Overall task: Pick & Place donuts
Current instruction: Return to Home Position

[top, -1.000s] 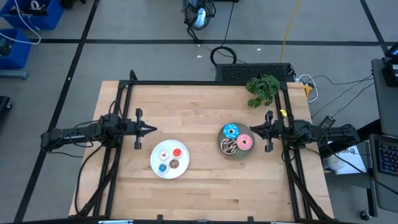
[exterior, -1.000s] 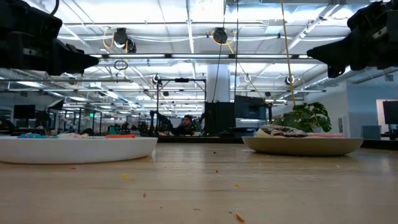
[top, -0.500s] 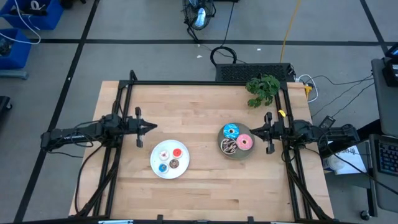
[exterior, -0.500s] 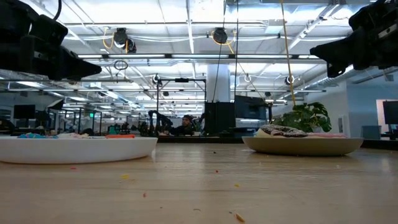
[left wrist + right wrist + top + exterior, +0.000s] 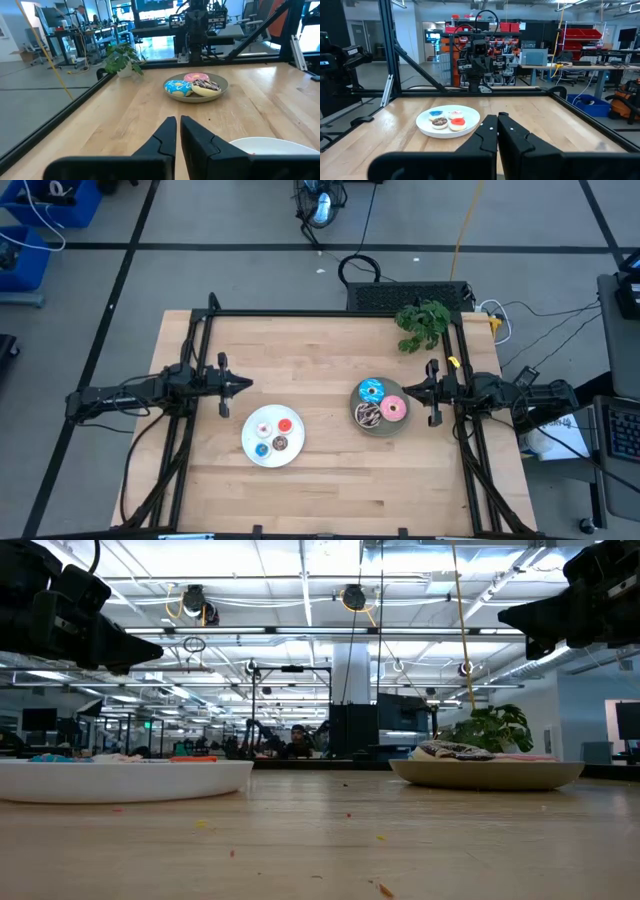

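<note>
Four tiny donuts lie on the white plate (image 5: 272,437): red (image 5: 285,425), white (image 5: 264,428), blue (image 5: 262,449) and brown (image 5: 280,444). The gray plate (image 5: 380,409) carries the blue sprinkled donut (image 5: 371,390), the pink one (image 5: 393,408) and the chocolate drizzled one (image 5: 367,415). My left gripper (image 5: 248,387) hovers shut above the table, up and left of the white plate. My right gripper (image 5: 406,389) hovers shut just right of the gray plate. Their own wrist views show each pair of fingers closed: the left gripper (image 5: 177,120) and the right gripper (image 5: 496,117).
A potted plant (image 5: 422,322) stands at the far right corner of the table. The black frame rails (image 5: 330,314) run along the far edge and both sides. Bare wood lies between the two plates (image 5: 320,810) and toward the near edge.
My left gripper has sunk a little toward the table. The plates and donuts have not moved.
</note>
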### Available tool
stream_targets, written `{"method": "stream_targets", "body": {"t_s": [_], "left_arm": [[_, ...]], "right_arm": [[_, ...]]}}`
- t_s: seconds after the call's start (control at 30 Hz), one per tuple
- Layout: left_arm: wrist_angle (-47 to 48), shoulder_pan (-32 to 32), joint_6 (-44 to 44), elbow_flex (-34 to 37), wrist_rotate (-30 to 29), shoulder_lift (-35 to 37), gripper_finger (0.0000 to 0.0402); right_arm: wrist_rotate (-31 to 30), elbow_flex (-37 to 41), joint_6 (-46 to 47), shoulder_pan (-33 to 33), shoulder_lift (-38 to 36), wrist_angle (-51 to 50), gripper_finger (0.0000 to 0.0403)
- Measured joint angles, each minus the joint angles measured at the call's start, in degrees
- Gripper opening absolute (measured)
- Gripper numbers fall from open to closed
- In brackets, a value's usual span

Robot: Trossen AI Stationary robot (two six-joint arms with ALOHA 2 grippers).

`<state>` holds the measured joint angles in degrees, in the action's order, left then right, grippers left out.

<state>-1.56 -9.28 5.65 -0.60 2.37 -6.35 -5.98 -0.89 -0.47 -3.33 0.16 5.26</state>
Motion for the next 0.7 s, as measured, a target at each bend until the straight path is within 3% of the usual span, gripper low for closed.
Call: {"method": "stream_targets", "body": {"t_s": [0.7], "left_arm": [[0.05,0.02,0.03,0.00,0.02,0.00,0.0035]], "right_arm": [[0.04,0.02,0.00,0.00,0.00,0.10,0.0000]]}}
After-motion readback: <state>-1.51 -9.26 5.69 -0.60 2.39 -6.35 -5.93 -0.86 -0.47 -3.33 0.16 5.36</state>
